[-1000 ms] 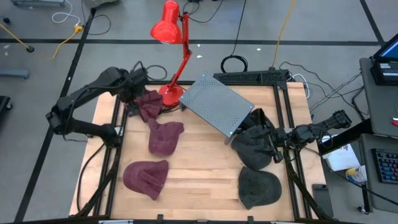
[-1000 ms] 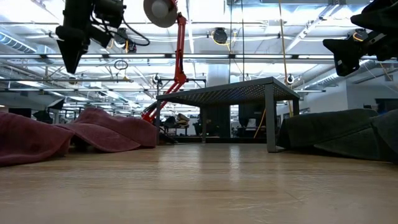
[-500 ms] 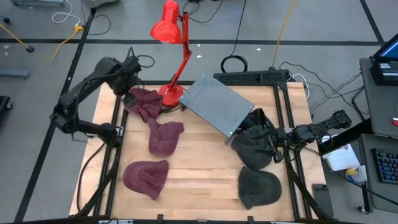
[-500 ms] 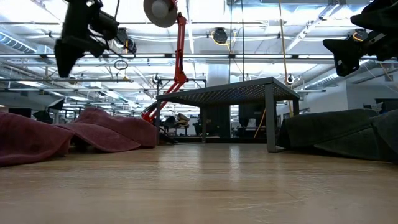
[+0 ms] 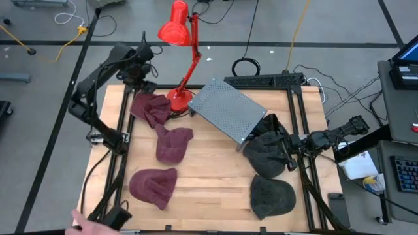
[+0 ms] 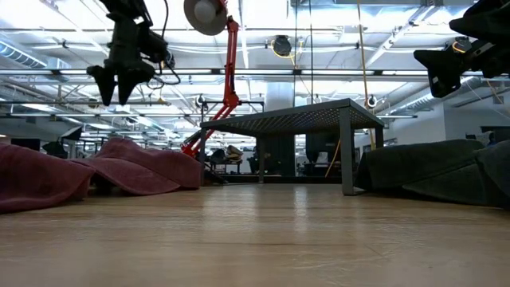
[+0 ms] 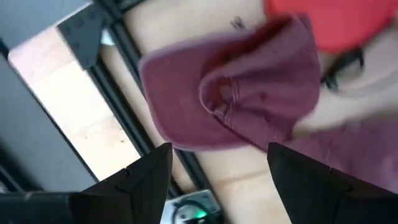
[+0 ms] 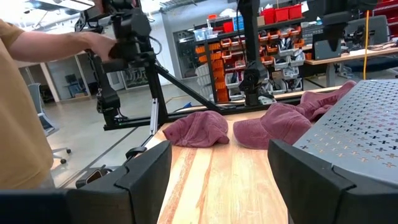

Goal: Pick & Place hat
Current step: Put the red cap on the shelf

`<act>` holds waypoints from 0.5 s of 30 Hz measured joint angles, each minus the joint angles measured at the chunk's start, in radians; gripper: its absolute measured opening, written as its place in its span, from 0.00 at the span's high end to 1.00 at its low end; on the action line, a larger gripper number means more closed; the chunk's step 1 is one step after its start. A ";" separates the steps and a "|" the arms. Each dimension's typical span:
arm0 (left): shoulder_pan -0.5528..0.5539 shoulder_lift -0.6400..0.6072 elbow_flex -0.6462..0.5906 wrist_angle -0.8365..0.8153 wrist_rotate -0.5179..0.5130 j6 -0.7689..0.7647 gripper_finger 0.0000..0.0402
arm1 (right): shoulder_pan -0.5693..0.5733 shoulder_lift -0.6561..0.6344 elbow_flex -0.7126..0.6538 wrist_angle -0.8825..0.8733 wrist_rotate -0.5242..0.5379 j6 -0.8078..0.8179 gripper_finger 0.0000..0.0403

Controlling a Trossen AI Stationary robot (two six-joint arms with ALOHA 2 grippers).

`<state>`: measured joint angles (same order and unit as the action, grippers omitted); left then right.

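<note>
Three maroon hats lie on the table's left half: a far one (image 5: 150,108) (image 7: 249,93), a middle one (image 5: 173,143) and a near one (image 5: 153,186). Dark grey hats (image 5: 268,155) (image 5: 271,196) lie on the right half. My left gripper (image 5: 140,75) (image 6: 119,80) (image 7: 217,186) hangs open, raised above the far left corner, just beyond the far maroon hat. My right gripper (image 5: 287,155) (image 6: 450,72) (image 8: 217,180) waits open, raised over a dark hat at the right side.
A perforated grey metal stand (image 5: 228,112) sits at the table's far middle. A red desk lamp (image 5: 179,32) has its base beside the far maroon hat. A person (image 8: 22,112) stands at the near left corner, one hand (image 5: 81,225) by the table edge. Bare wood (image 5: 215,176) lies between the hat groups.
My left gripper has moved from over the far maroon hat toward the table's far edge and has turned about; the hat now lies uncovered on the table. A person's hand has come into the high view at the near left corner.
</note>
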<state>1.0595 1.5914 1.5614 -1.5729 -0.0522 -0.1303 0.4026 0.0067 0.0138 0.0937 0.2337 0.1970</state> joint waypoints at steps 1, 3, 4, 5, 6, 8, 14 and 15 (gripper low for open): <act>0.006 0.018 0.021 0.002 -0.001 -0.033 0.33 | 0.000 0.000 0.000 0.000 0.000 0.000 0.35; 0.018 0.053 0.060 0.003 -0.001 -0.094 0.33 | 0.000 0.000 0.000 0.000 0.000 0.000 0.36; 0.024 0.070 0.076 0.003 -0.001 -0.123 0.33 | 0.000 0.000 0.000 0.000 0.000 0.000 0.36; 0.030 0.087 0.092 0.002 -0.001 -0.154 0.33 | 0.000 0.000 0.000 0.000 0.000 0.000 0.36; 0.036 0.102 0.106 0.003 0.000 -0.185 0.33 | 0.000 0.000 0.000 0.000 0.000 0.000 0.36; 0.051 0.128 0.133 0.003 -0.001 -0.255 0.33 | 0.000 0.000 0.000 0.000 0.000 0.000 0.35; 0.103 0.171 0.151 0.016 -0.001 -0.420 0.33 | 0.000 0.000 0.000 0.000 0.000 0.000 0.36; 0.108 0.175 0.151 0.032 0.000 -0.452 0.33 | 0.000 0.000 0.000 0.000 0.000 0.000 0.36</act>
<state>1.1677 1.7668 1.7126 -1.5404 -0.0523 -0.5826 0.4028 0.0069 0.0135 0.0937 0.2340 0.1970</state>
